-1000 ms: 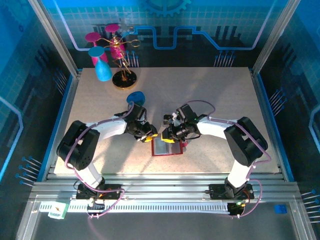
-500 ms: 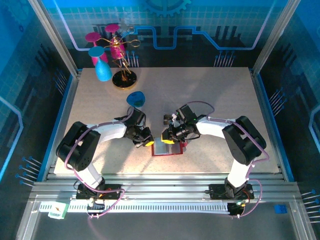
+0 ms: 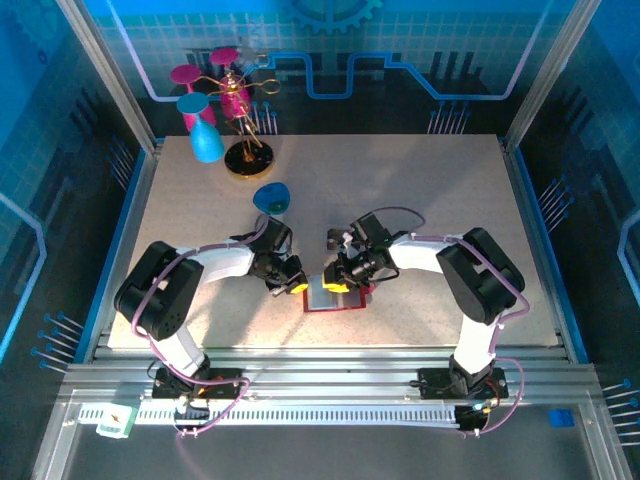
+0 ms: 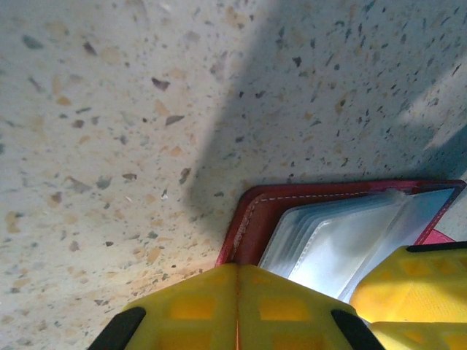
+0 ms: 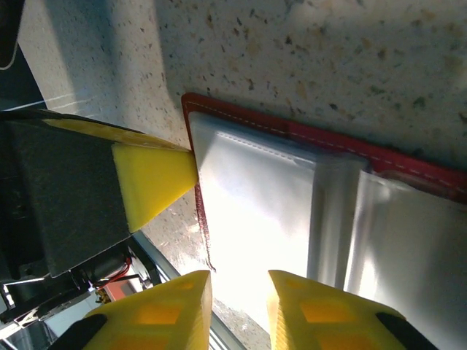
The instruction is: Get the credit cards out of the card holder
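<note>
Top external view: the left gripper (image 3: 296, 287) is now sitting lower and nearer the arm bases than a second ago, uncovering more of the blue disc (image 3: 270, 197) behind it on the table (image 3: 420, 200). The card holder (image 3: 335, 300) is lying where it was, open and flat. The right gripper (image 3: 338, 283) is hovering at nearly the same spot, while its arm's elbow is drawn in slightly.

Left wrist view: the left gripper (image 4: 237, 273) is keeping its yellow fingers pressed together, with the red card holder (image 4: 252, 219) just ahead and to the right of the tip and its clear sleeves (image 4: 328, 248) fanning rightward.

Right wrist view: the left gripper (image 5: 157, 179) is touching the holder's left edge (image 5: 241, 120). The right gripper (image 5: 239, 281) is holding its fingers narrowly spread right above the glaring sleeves (image 5: 255, 189); contact cannot be told.
</note>
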Robot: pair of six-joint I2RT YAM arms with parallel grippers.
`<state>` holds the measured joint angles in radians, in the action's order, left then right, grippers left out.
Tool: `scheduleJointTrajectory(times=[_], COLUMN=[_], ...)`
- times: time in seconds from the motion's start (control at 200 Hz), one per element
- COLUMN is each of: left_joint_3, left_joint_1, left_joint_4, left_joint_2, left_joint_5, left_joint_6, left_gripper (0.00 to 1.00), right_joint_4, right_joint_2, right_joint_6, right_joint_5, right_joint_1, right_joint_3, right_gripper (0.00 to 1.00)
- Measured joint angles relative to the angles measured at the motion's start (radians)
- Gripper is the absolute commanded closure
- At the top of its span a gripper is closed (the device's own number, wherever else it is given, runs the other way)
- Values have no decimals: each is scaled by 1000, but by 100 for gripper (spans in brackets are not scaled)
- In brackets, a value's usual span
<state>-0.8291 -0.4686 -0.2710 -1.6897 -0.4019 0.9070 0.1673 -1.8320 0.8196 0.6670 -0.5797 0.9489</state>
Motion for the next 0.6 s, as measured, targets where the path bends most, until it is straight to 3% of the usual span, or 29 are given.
scheduleJointTrajectory(times=[0.6], left_joint_3=[0], left_joint_1=[0], left_joint_4=[0], left_joint_2=[-2], left_joint_5=[-3], left_joint_6=[-19], left_gripper=[92], right_joint_4=[91], right_joint_2=[-8], right_joint_6=[-61], right_joint_5=[-35], right_joint_1=[0], right_joint_3=[22], right_gripper=[71])
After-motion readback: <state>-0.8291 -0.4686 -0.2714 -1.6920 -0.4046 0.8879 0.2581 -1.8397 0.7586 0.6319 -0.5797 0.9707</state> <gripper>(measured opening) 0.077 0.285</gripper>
